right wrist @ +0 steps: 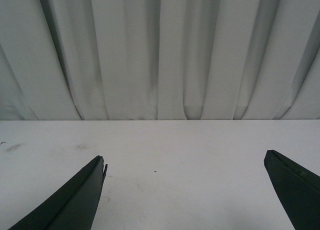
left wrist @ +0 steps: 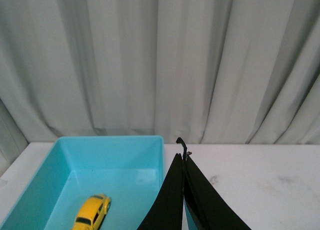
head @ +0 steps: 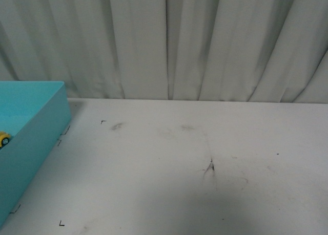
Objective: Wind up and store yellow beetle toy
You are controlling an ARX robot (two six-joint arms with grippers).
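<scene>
Beetle sits inside the box, on its floor, w/ nothing gripping it, so storing looks done. Left gripper, near the box, is clenched & empty. Right gripper is spread wide, empty. Whether it's wound can't be told.

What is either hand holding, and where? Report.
Nothing. The left hand is shut empty, the right hand open; the yellow beetle toy lies in the teal box.
</scene>
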